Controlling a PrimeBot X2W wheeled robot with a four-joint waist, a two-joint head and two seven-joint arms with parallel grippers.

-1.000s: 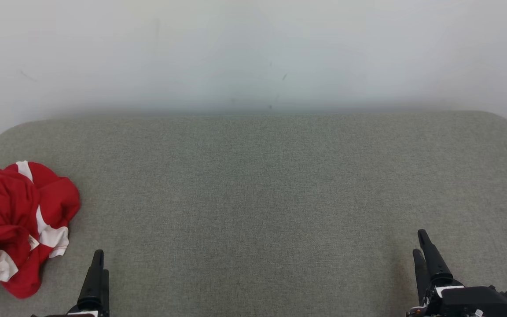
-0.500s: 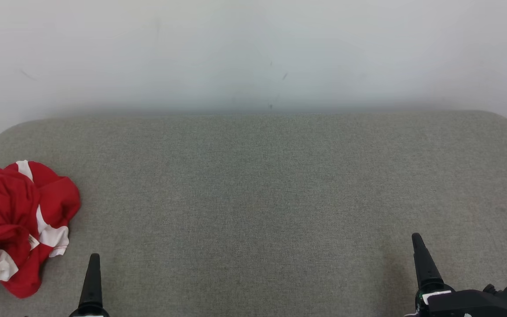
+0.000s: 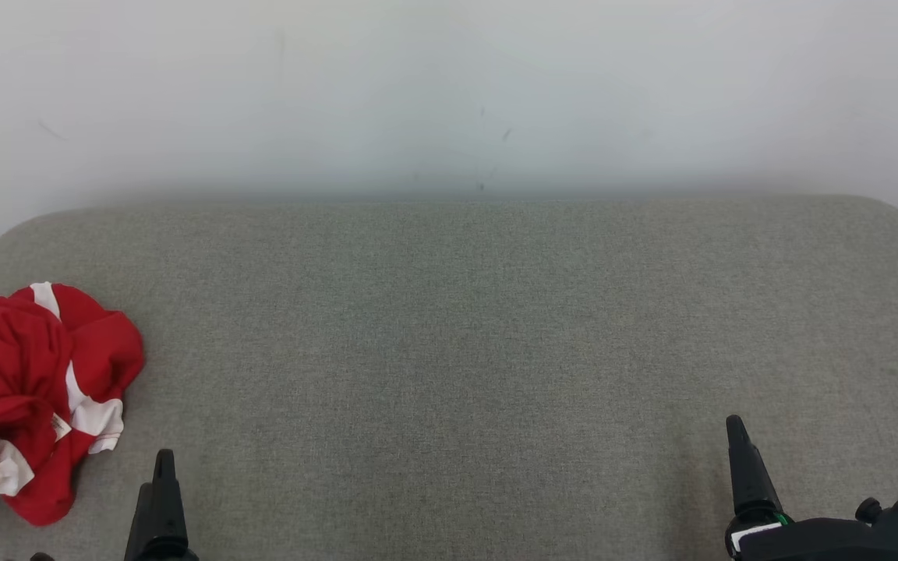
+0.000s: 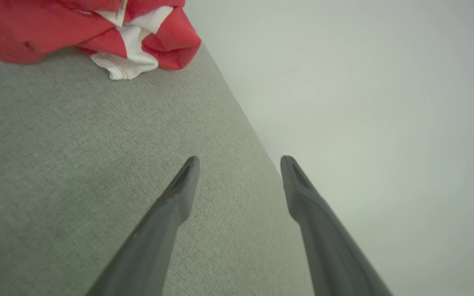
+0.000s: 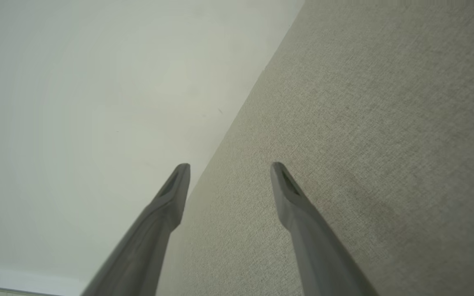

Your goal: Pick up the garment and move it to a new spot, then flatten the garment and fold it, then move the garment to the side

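One garment lies crumpled at the left end of the grey upholstered surface — red with white panels. Two grippers: the left gripper is near the garment and the right gripper well apart from it — each one's two fingers spread wide, holding nothing.

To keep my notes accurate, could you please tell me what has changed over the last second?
The left gripper and right gripper each slipped slightly back toward the robot, twisting a little; both stayed open, holding nothing. The red-and-white garment stayed crumpled at the left end of the grey cushion.
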